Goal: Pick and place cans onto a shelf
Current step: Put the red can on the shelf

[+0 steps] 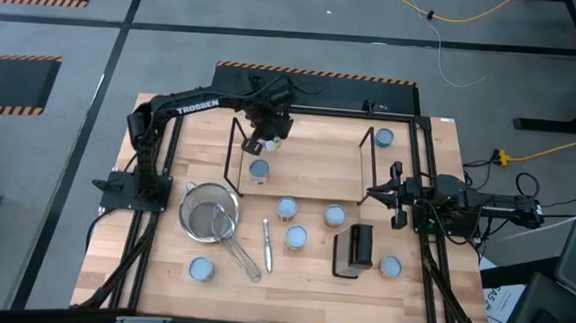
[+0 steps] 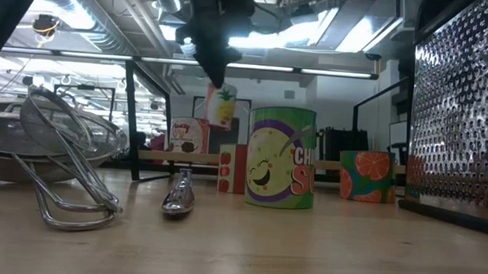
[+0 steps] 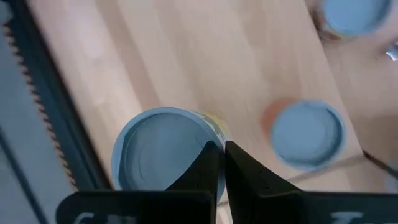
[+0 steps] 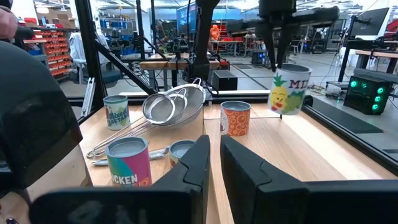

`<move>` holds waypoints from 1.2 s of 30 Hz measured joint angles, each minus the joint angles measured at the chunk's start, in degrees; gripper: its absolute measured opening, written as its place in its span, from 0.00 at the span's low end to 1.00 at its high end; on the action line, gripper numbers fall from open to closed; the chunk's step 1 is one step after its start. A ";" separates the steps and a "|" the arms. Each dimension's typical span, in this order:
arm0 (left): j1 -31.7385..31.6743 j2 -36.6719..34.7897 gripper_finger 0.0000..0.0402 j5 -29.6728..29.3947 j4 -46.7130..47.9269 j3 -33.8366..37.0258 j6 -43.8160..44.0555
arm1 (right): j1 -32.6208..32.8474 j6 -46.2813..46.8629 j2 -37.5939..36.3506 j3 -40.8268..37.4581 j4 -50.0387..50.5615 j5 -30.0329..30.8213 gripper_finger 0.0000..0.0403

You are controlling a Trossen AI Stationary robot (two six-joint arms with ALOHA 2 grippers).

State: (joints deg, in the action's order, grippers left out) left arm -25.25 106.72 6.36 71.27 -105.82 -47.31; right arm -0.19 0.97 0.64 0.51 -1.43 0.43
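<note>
Left gripper [image 1: 269,135] holds a pineapple-label can [image 4: 288,89] in the air above the shelf [image 1: 319,148].

The left gripper's fingers are clamped on the can's rim, and the can hangs clear of the light-wood board, near its back left part. An orange-label can [image 4: 236,117] already stands on the shelf, just in front of the held one. The right gripper [image 1: 374,194] waits at the table's right side beside the shelf's wire frame, fingers nearly together and gripping nothing. Other cans, a mesh strainer [image 1: 209,215] and a box grater [image 1: 360,245] stand on the table in front.
</note>
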 joint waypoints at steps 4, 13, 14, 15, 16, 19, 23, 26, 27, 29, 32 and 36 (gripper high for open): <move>-2.32 0.00 0.01 8.10 1.51 0.00 -3.81 | -0.02 0.00 0.00 0.00 0.02 0.00 0.11; -5.30 0.07 0.01 9.97 -0.47 0.64 -5.84 | 0.00 0.00 -0.02 0.00 0.02 0.00 0.11; -5.28 0.14 0.01 10.32 -1.55 1.32 -5.84 | 0.00 0.00 -0.02 0.00 0.02 0.00 0.11; -5.24 0.25 0.01 10.96 -2.49 2.06 -5.88 | 0.00 0.00 -0.02 0.00 0.02 0.00 0.11; -5.18 0.32 0.01 11.67 -3.61 2.85 -5.88 | -0.01 0.00 -0.04 0.00 0.02 0.00 0.11; -4.38 0.32 0.01 12.65 -8.18 5.06 -6.40 | -0.01 0.00 -0.04 0.00 0.02 0.00 0.11; -2.60 0.35 0.01 12.64 -11.69 7.56 -11.21 | -0.01 0.00 -0.04 0.00 0.02 0.00 0.11; -1.23 0.35 0.01 12.39 -12.42 8.81 -14.74 | -0.01 0.00 -0.04 0.00 0.02 0.00 0.11; -0.83 0.35 0.01 11.94 -12.70 9.28 -15.52 | 0.00 0.00 -0.04 0.00 0.02 0.00 0.11; -0.13 0.35 0.02 10.79 -13.99 10.19 -16.33 | 0.00 0.00 -0.04 0.00 0.02 0.00 0.11; 0.51 0.35 0.04 8.38 -14.82 11.58 -16.31 | 0.00 0.00 -0.04 0.00 0.02 0.00 0.11; 1.20 0.33 0.04 4.87 -16.77 13.71 -16.35 | -0.02 0.00 -0.04 0.00 0.02 0.00 0.11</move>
State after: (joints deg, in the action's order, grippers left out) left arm -24.05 107.05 11.23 54.50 -92.11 -63.66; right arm -0.20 0.97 0.60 0.51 -1.41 0.43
